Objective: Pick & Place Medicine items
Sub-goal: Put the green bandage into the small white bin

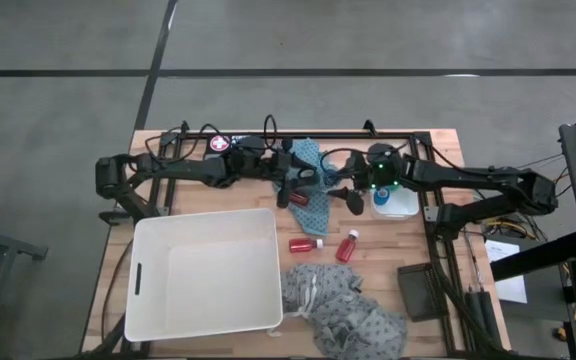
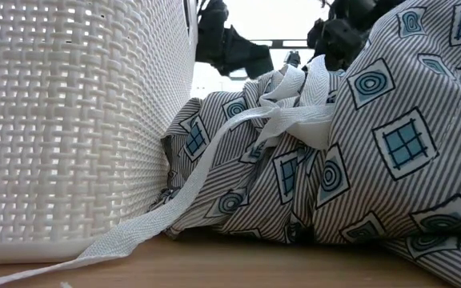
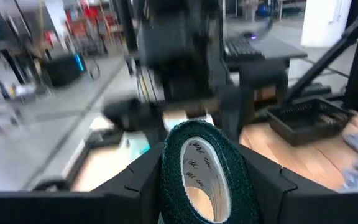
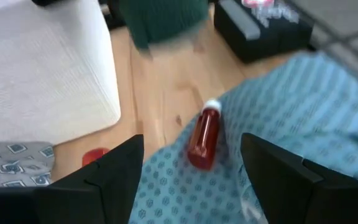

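My left gripper (image 1: 290, 190) hangs above the table's middle, shut on a teal-green roll (image 3: 201, 174), which also shows as a blur in the right wrist view (image 4: 163, 22). My right gripper (image 1: 343, 197) faces it from the right, open and tilted down over a teal cloth (image 1: 315, 205). One red bottle with a white cap (image 4: 204, 140) lies on its side at that cloth's edge, below and ahead of the open fingers. Two more red bottles (image 1: 305, 244) (image 1: 348, 245) lie on the bare wood nearer the front. My left gripper pinches the roll's outer round wall (image 3: 166, 168) between its two fingers, one on each opposite side. The fingers come nearly level from the table's left. The roll is lifted clear of the table, its hole (image 3: 197, 196) tilted toward the wrist camera.
A white woven basket (image 1: 158, 300) stands at the front left. A heap of blue-grey patterned cloth (image 1: 346, 310) with a white tape (image 2: 214, 160) lies beside it on the right. A dark tray (image 1: 415, 290) sits front right, and a white and blue item (image 1: 393, 205) under the right arm.
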Controlling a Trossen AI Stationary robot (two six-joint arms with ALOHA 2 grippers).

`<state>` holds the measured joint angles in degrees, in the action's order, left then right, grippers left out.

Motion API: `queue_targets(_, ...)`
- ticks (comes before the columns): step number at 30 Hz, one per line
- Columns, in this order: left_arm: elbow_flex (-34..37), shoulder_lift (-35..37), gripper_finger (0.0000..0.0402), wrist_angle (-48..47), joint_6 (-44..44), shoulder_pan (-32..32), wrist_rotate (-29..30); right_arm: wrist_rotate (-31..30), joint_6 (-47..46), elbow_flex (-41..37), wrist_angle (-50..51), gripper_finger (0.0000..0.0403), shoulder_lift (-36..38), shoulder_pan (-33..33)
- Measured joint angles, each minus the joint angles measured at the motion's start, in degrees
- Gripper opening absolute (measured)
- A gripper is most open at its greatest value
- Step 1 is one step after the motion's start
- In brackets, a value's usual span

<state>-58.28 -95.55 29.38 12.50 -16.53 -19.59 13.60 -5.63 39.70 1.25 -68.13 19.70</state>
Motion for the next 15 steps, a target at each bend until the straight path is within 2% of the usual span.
queue_targets(3,0.0,0.0,0.0166,2.0,0.6,0.2,0.0,0.2,-1.5,0.0,0.2,0.0257,-2.9,-0.1)
queue_targets(10,0.0,0.0,0.0166,1.0,1.2,0.3,0.0,0.4,5.7,0.0,-1.5,0.0243,-8.8,-0.1)
queue_targets(15,0.1,0.0,0.0166,0.5,2.1,0.3,0.0,0.5,11.6,0.2,-7.7,0.0235,-11.8,-0.2)
